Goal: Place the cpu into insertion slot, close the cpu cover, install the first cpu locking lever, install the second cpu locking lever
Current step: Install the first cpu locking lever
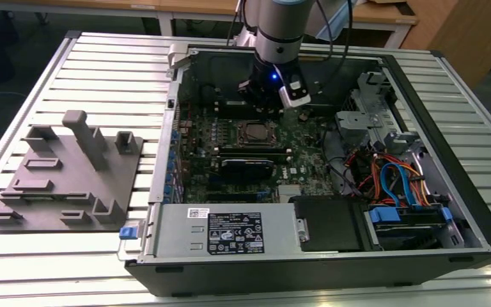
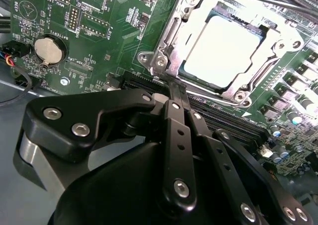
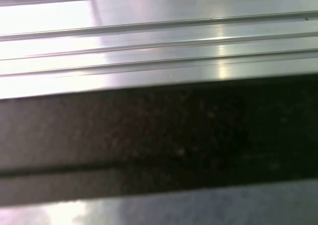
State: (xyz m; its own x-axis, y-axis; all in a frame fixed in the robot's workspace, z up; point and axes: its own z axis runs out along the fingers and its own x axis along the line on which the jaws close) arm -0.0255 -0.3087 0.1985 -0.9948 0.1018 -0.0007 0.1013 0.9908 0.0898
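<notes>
One chip, the cpu (image 2: pixel 224 47), already sat in the insertion slot (image 1: pixel 252 132) on the green motherboard (image 2: pixel 119 31), and the cpu cover (image 2: pixel 174 41) lay shut around it, its window framing the silvery top. The gripper (image 2: pixel 177 93) hung just beside the socket's edge, jaws pressed together with nothing visibly between them. Whether either locking lever was latched I could not tell. White lettering marked the board, and a printed label was stuck on the power supply (image 1: pixel 228 230).
</notes>
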